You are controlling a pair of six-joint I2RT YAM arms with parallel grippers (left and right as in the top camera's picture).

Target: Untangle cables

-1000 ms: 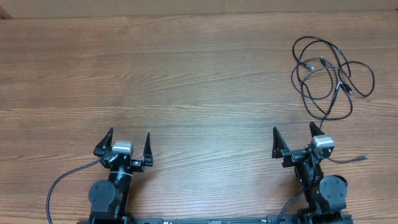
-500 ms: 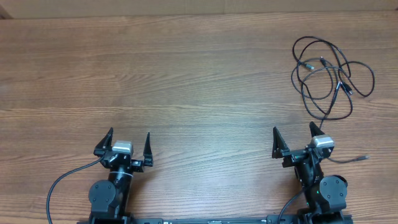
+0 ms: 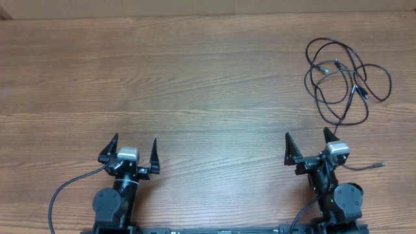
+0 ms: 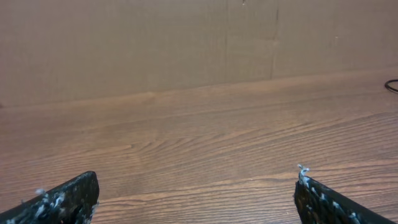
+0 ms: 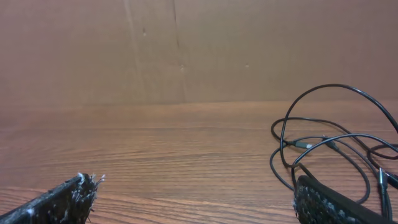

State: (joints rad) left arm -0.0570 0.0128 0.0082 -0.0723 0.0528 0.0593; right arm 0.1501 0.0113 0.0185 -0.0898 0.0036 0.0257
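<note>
Left gripper (image 3: 135, 139), right gripper (image 3: 307, 135) wide, empty; cables (image 3: 355, 89) far right look limp, light; I'd pinch 1 outer loop.

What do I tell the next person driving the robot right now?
The left gripper is open and empty, at the near edge of the table.
The right gripper is open and empty too.
The cables lie in one tangled heap of loops at the far right, ahead of the right gripper, and neither gripper touches them.
Done: nothing yet.
Left: all the untangling. The right arm looks better placed to start.
</note>
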